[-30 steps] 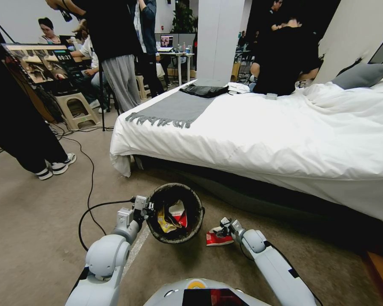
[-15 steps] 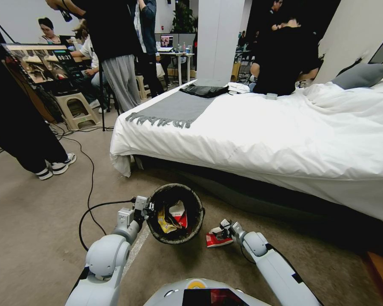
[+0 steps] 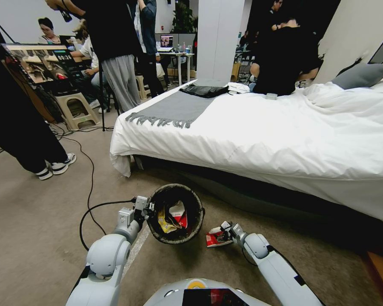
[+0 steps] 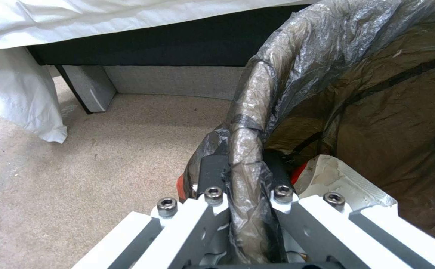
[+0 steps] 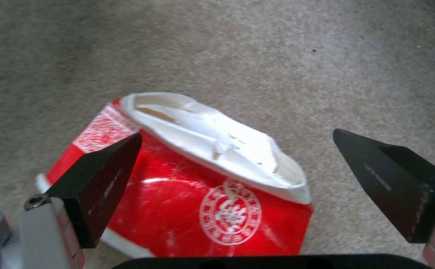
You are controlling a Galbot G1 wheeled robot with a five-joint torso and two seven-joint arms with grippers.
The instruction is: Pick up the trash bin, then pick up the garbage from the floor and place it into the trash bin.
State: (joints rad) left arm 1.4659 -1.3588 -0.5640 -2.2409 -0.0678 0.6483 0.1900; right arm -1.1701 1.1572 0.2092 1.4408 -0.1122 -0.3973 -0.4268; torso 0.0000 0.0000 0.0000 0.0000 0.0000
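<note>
Task status: bin pickup done; litter collection part-way. The trash bin [image 3: 176, 213] is held by the left gripper [image 3: 149, 209] at its near-left rim, close to the bed's [image 3: 285, 136] foot-end corner, mouth tilted toward the robot. Inside lie a yellow wrapper [image 3: 163, 222] and red-and-white wrappers [image 3: 179, 213], so some garbage is already binned. One piece is left in sight: a crushed red-and-white cup [image 5: 187, 183] on the carpet [image 3: 38, 212], just beside the bin on the robot's right.

Jaws, L: closed narrow on the bag-covered rim, one finger inside and one outside the wall (left wrist view).

Jaws, R: the right gripper [image 5: 235, 164] stands wide, fingers either side of the cup's crumpled mouth; the left finger overlaps its side, contact not certain, while the right finger is apart from it. Not yet grasped; lift and drop into the bin are judged still to do.
</note>
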